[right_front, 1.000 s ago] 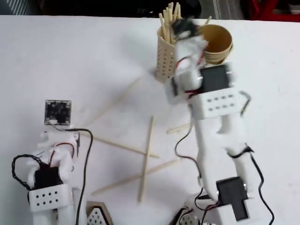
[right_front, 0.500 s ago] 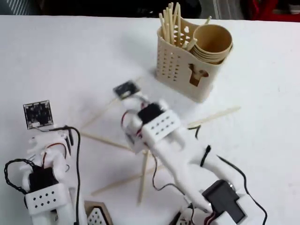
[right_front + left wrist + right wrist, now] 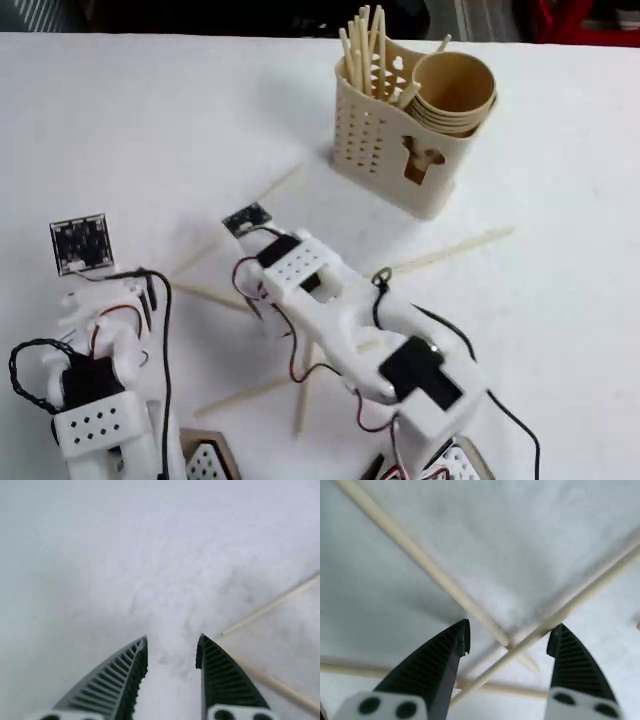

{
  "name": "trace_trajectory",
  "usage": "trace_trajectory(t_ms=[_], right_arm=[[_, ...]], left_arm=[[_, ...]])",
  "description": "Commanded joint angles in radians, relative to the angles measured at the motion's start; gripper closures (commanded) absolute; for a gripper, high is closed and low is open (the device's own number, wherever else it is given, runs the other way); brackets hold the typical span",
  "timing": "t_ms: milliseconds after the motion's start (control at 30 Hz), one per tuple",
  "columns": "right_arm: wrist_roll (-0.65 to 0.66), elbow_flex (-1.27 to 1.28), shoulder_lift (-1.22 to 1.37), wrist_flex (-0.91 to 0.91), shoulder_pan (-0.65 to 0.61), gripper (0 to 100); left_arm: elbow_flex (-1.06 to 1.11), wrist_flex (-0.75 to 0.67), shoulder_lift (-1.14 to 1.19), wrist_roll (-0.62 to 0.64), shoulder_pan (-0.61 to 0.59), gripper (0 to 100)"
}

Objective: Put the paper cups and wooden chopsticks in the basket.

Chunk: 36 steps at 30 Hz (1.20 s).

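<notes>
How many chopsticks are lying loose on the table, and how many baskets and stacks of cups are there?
Loose chopsticks: 5
Basket: 1
Stack of paper cups: 1
Total: 7

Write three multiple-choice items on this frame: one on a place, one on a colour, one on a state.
1. Where are the stacked tan paper cups? A in a gripper; B in the perforated plastic basket; C lying loose outside it.
2. What colour is that basket? A cream; B blue; C black.
3. How is the right gripper? A shut on a cup; B shut on a chopstick; C open over crossed wooden chopsticks.
Key: 1 B, the cups sit nested in the basket's corner. 2 A, its walls are cream. 3 C, the right wrist view shows its jaws apart with the sticks lying between them.
</notes>
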Motion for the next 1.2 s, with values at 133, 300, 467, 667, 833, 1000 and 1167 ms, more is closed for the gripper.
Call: trace_trajectory(t_ms=[133, 300, 467, 667, 833, 1000, 1167], right_arm=[[-0.002, -0.058, 0.076, -0.01, -0.002, 82.9], [0.06, -0.058, 0.077, -0.012, -0.001, 97.3], [0.071, -0.058, 0.071, 0.007, 0.022, 98.1], [0.126, -0.058, -0.091, 0.117, 0.031, 98.1], [0.132, -0.058, -0.318, 0.219, 0.031, 98.1], [0.164, -0.058, -0.524, 0.275, 0.048, 98.1], [0.169, -0.137, -0.671, 0.263, 0.147, 98.1]], left_arm=[[-0.052, -0.023, -0.013, 0.011, -0.002, 83], [-0.052, -0.023, -0.013, 0.011, -0.002, 83], [-0.052, -0.023, -0.013, 0.011, -0.001, 83], [-0.051, -0.025, -0.013, 0.011, -0.001, 83], [-0.044, -0.044, -0.013, 0.011, -0.001, 83], [-0.044, -0.046, -0.013, 0.011, -0.001, 83], [-0.044, -0.048, -0.013, 0.011, -0.001, 83]])
